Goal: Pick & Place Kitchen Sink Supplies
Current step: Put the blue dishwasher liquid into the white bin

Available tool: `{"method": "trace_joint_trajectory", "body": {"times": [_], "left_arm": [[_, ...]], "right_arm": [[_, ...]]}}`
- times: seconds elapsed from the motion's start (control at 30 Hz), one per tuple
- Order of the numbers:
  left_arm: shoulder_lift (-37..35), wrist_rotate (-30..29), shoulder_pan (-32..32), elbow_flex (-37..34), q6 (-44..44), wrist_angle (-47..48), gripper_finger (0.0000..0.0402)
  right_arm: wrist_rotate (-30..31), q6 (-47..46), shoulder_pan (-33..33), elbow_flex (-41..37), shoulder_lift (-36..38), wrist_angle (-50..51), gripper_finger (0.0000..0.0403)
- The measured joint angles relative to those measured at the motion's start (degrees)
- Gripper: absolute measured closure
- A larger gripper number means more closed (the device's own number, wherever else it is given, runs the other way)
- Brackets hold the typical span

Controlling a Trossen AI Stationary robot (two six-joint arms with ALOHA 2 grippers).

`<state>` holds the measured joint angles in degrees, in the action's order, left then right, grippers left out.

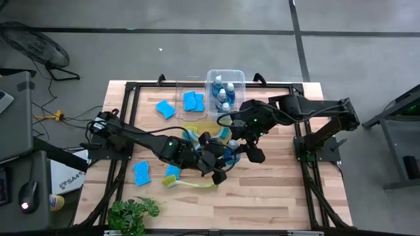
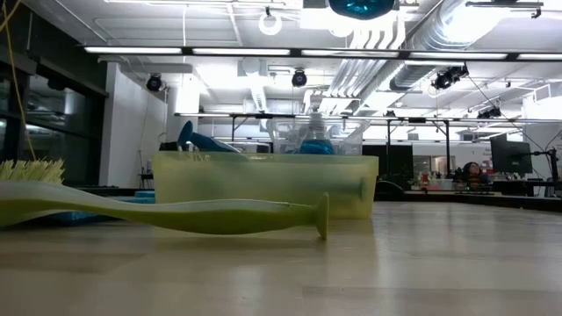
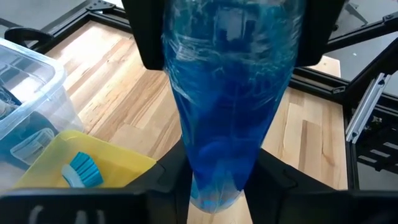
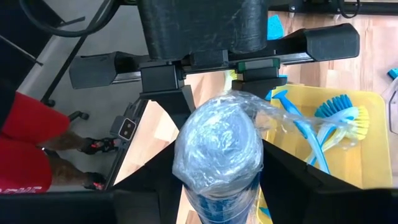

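High view | both grippers, L (image 1: 220, 164) & R (image 1: 244, 145), pinch one blue-liquid bottle (image 3: 227, 106) btwn them, handover over yellow bin (image 4: 367, 155) | I see brush (image 1: 187, 183), sponges (image 1: 142, 173) beside L arm unplaced; clear bin (image 1: 226, 73) has bottles.

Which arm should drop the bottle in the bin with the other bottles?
Probably the right. The right gripper and the left gripper are both shut on the bottle, but the right arm lies nearer the clear bin. The left arm is stretched far from its own side.
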<state>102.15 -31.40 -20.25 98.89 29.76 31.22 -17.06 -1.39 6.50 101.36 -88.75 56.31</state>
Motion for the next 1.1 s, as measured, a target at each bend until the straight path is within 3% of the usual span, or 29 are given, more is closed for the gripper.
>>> {"method": "trace_joint_trajectory", "body": {"times": [0.4,0.83,1.1], "left_arm": [[0.0,0.4,0.1,0.1,0.3,-0.3,0.0209],[-0.2,-0.2,0.2,0.1,0.2,0.6,0.0202],[-0.9,0.2,-0.1,0.1,0.3,3.4,0.0202]], "right_arm": [[2.0,-0.3,0.0,0.0,0.0,0.2,0.0238],[9.6,0.0,-0.4,0.1,2.8,2.0,0.0238],[15.4,1.6,-4.4,0.2,6.0,6.2,0.0238]]}}
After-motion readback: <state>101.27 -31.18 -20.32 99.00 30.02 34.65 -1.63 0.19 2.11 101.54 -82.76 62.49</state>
